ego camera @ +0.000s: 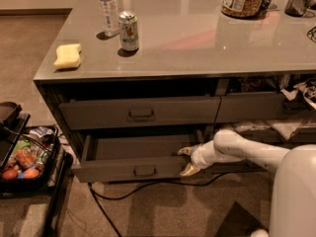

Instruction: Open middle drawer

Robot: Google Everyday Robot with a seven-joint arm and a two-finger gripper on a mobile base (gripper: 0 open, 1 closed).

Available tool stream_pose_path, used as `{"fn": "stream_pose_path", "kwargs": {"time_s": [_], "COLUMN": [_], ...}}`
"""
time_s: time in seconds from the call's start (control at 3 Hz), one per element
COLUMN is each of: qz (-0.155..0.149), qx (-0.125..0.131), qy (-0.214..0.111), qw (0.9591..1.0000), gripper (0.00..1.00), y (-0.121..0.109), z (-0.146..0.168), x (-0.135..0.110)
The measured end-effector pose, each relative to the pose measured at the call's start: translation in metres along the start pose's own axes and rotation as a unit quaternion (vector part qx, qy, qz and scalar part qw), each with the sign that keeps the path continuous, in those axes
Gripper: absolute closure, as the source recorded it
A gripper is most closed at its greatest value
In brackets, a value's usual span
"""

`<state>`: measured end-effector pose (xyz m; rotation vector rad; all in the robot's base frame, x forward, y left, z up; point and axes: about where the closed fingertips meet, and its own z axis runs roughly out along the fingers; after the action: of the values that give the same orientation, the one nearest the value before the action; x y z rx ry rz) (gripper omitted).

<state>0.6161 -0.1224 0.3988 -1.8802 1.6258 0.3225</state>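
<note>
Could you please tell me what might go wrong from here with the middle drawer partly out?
The gripper sits at the right end of the middle drawer, away from its pull, so the drawer may skew and jam. Its left corner is near the cart and could bump it.

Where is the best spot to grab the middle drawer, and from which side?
Probably the small metal pull at the centre of the middle drawer front, reached straight from the front. That front is flat and wide, so the pull is the one part sticking out, and a centre grip should keep it sliding straight. The end effector sits at the front's right end.
</note>
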Motion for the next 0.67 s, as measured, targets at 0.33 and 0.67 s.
{"fn": "stream_pose_path", "kwargs": {"time_s": [0.33, 0.67], "qz": [0.003, 0.011], "qx": [-0.011, -0.016], "qy": [-0.008, -0.014], "qw": [0.9999, 0.9997], "gripper": [0.33, 0.35], "y": [0.019, 0.037], "z": [0.0, -0.005], "x": [-0.005, -0.011]}}
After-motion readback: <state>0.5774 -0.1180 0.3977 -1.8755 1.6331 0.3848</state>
